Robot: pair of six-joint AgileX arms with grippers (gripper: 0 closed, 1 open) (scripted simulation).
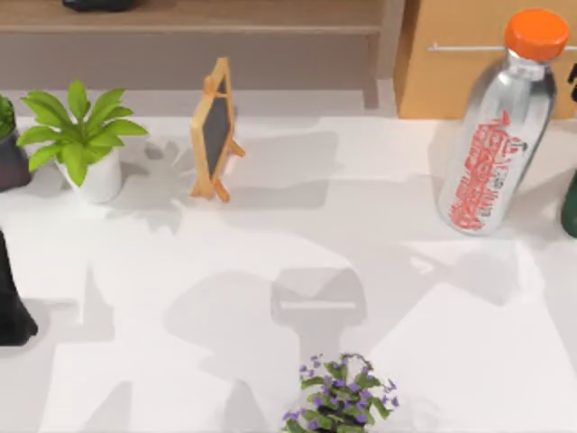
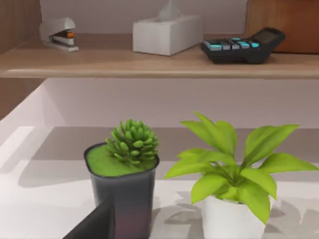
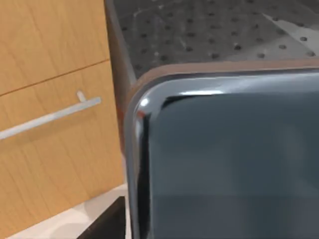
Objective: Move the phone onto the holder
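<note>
Up close, a dark part of the right gripper (image 3: 107, 224) juts into the right wrist view, and just beyond it the phone (image 3: 229, 164) looms large: a glossy dark slab with a bright-edged rounded corner, standing right before the camera. Whether that gripper is clenched on the phone or clear of it we cannot tell, since the contact itself is hidden. Behind the phone we see a dark panel (image 3: 209, 30) dotted with small holes, and beside it a wooden cabinet front (image 3: 50, 99) with a slim metal handle (image 3: 50, 117). A dark part of the left gripper (image 2: 94, 224) shows in the left wrist view, and there too we cannot tell its state; what seems to be the left arm (image 1: 13, 307) sits at the table's left edge in the top view. Before it stand a succulent in a dark pot (image 2: 124, 174) and a leafy plant in a white pot (image 2: 232, 184), near each other. Above them a shelf (image 2: 149, 62) carries a stapler (image 2: 59, 34), a tissue box (image 2: 167, 32) and a calculator (image 2: 244, 45). On the white table (image 1: 451, 343) a small wooden easel (image 1: 214, 131) stands upright just right of the leafy plant, a bottle with an orange cap (image 1: 500, 126) stands well apart at the right, and a purple-flowered plant (image 1: 341, 401) sits at the near edge.
</note>
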